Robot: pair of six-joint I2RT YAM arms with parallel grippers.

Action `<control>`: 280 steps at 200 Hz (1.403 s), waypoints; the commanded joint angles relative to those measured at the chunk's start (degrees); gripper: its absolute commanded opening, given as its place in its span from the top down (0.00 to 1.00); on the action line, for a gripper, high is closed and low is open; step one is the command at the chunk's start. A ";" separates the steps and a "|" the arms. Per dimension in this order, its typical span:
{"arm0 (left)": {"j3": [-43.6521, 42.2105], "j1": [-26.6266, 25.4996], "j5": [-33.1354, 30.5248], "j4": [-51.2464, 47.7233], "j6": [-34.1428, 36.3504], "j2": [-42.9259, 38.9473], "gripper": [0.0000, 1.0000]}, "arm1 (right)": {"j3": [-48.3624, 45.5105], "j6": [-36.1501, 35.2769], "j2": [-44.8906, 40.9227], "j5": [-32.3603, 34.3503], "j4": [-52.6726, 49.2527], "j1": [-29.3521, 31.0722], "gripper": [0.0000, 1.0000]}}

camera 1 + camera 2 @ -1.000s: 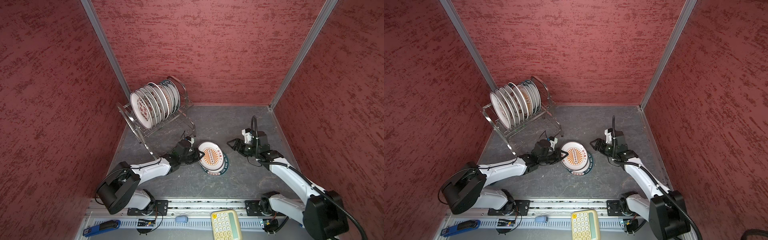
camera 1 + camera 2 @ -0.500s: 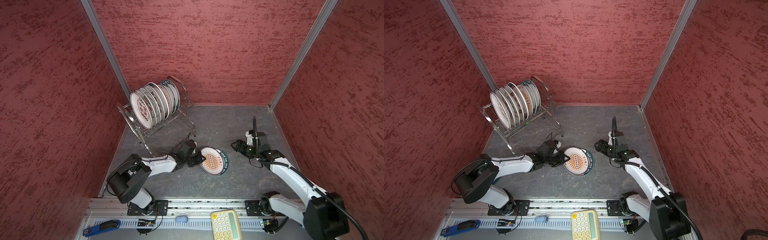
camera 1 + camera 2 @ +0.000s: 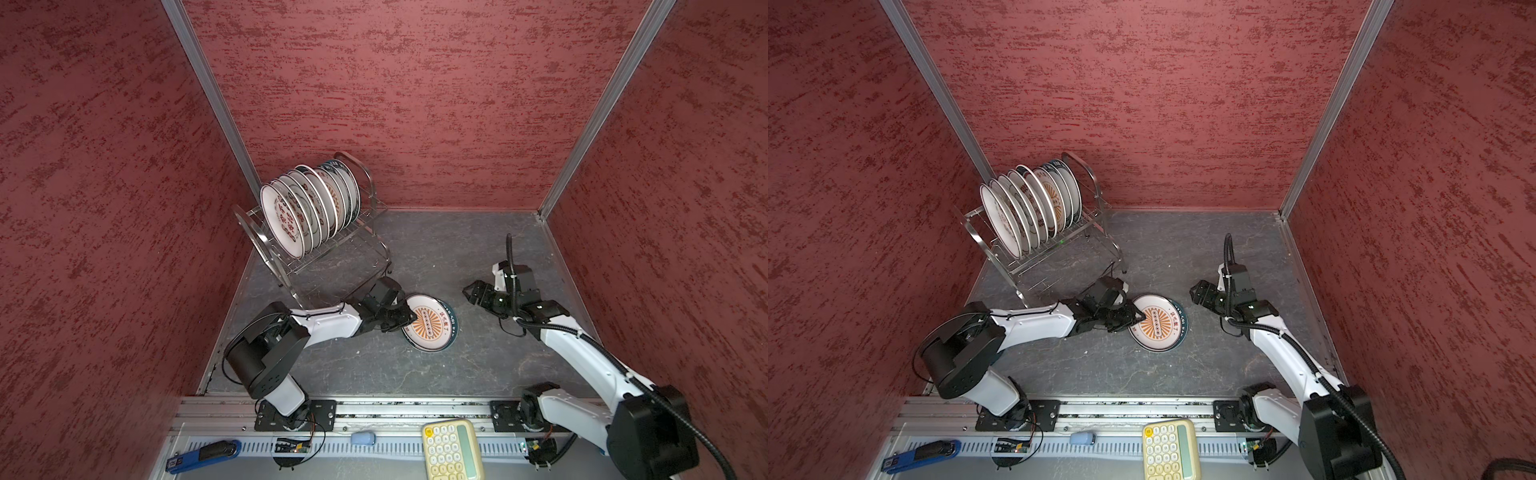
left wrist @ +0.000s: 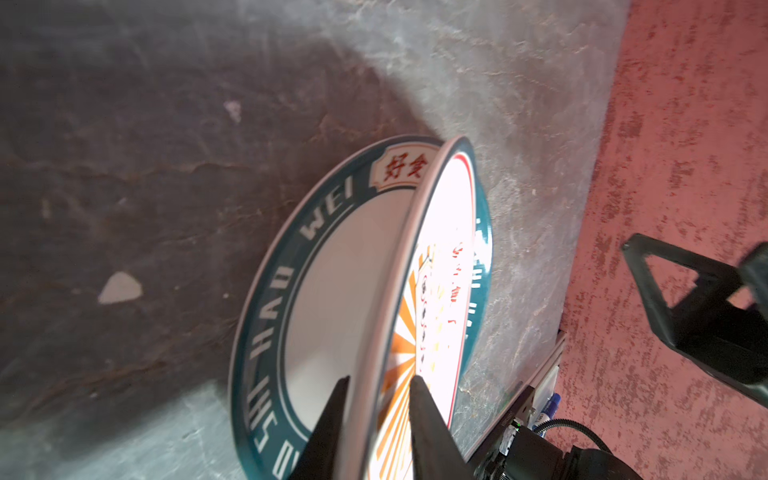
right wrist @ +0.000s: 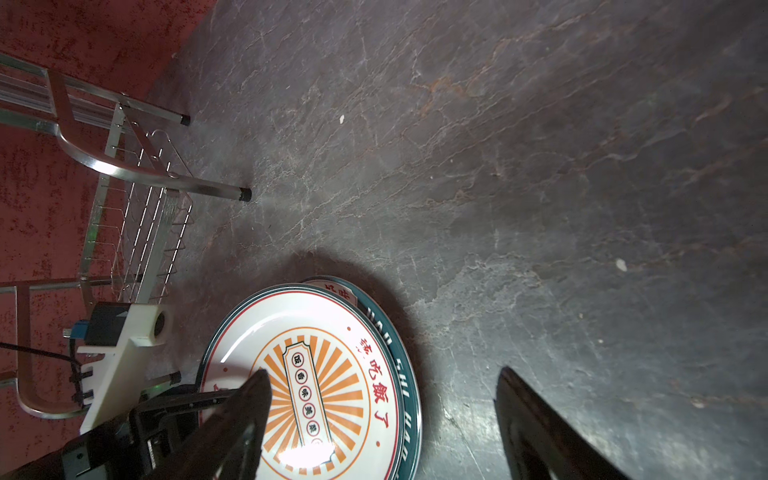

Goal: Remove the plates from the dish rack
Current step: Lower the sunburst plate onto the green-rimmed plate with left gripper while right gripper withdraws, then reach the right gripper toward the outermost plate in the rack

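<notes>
Several white plates [image 3: 309, 212] [image 3: 1030, 208] stand upright in the upper tier of the steel wire dish rack [image 3: 254, 239] [image 3: 974, 235] at the back left. Two more plates lie stacked on the grey floor in the middle. The orange sunburst plate [image 3: 428, 322] [image 3: 1156, 322] [image 5: 316, 374] leans on a teal-rimmed plate [image 3: 453, 332] [image 4: 266, 316]. My left gripper [image 3: 409, 318] [image 4: 378, 379] straddles the sunburst plate's rim, jaws slightly apart, with a gap showing beside the rim. My right gripper [image 3: 469, 291] [image 5: 384, 374] hangs open to the right of the stack, holding nothing.
Red walls close in the left, back and right sides. The rack's legs [image 5: 245, 194] stand close behind the left arm. A cream calculator [image 3: 453, 451], a blue tool [image 3: 203, 455] and a small pale blue object [image 3: 363, 437] lie on the front rail.
The sunburst plate has come down onto the teal-rimmed plate. My left jaws have parted from its rim. The right gripper has opened a little wider.
</notes>
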 commanded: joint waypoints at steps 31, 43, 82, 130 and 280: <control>5.16 -1.22 -4.47 -10.49 2.06 0.45 0.57 | 0.67 -1.47 -0.78 2.33 -1.34 -0.08 0.15; 7.06 -1.63 -5.49 -13.49 3.23 0.65 0.56 | 0.73 -1.47 -0.60 2.38 -1.42 -0.08 0.15; 12.14 -2.72 -7.86 -21.05 5.20 3.42 0.50 | 0.89 -1.13 -1.03 2.50 -1.66 -0.15 0.15; 15.47 -3.56 -11.05 -26.69 5.23 5.61 0.39 | 0.93 -1.38 -1.22 3.30 -2.31 -0.13 0.14; 20.90 -4.92 -17.06 -32.14 7.82 6.37 0.15 | 6.38 -4.56 4.62 7.73 -4.78 0.00 0.01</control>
